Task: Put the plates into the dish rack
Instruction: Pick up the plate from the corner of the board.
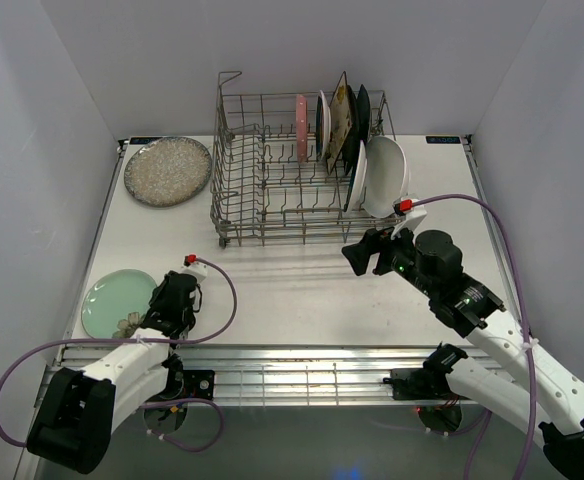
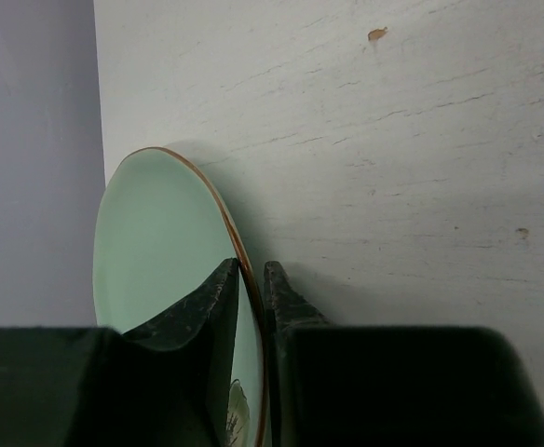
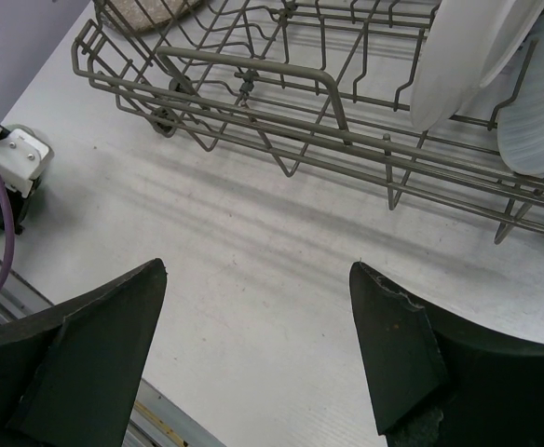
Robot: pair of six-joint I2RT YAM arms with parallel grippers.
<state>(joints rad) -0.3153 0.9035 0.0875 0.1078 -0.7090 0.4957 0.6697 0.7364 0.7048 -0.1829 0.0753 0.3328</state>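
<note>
A pale green plate [image 1: 110, 300] with a gold rim lies at the table's near left corner. My left gripper [image 1: 155, 318] sits at its right edge, and in the left wrist view its fingers [image 2: 218, 298] pinch the plate's [image 2: 151, 242] rim from both sides. The grey wire dish rack [image 1: 272, 232] stands at the back centre. In its middle stands a pink plate, and in its right end stand dark and floral plates [image 1: 339, 120] and white plates [image 1: 384, 175]. A speckled silver plate [image 1: 167, 170] lies flat to the left of the rack. My right gripper [image 1: 362, 255] hovers open and empty before the rack's right front.
In the right wrist view the rack's front wall [image 3: 244, 63] and white plates [image 3: 458, 56] lie ahead of the open gripper [image 3: 258, 270]. A ribbed metal rail [image 1: 302, 362] runs along the near table edge. Grey walls close the left, back and right.
</note>
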